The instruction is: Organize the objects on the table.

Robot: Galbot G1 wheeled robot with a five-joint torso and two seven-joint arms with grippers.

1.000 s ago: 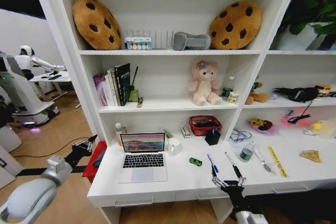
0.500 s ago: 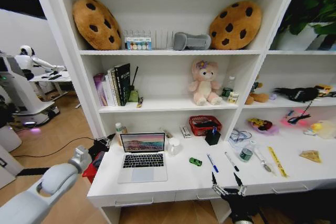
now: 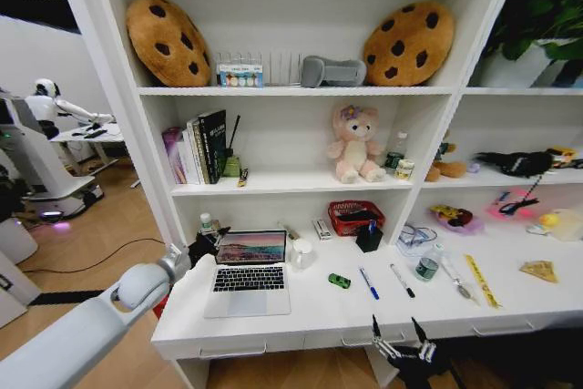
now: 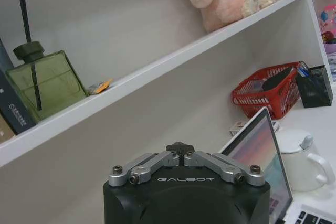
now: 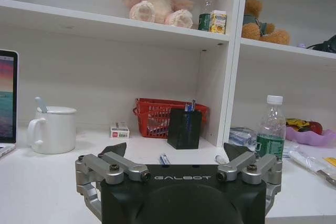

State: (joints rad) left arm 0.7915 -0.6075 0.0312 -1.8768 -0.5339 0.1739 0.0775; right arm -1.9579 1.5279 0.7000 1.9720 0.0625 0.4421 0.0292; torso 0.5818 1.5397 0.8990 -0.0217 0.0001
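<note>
Head view showed my left claw (image 3: 208,245), pinched narrow, beside the laptop (image 3: 248,271) screen; my right claw (image 3: 398,339) hung spread wide above the worktop's front edge.

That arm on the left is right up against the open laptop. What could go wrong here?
The shut left gripper sits at the laptop's left screen edge, under the shelf; a careless push might tip the screen or bump the white mug beside it. The open right gripper hangs above the table's front edge; lowering, it could catch that edge.
</note>
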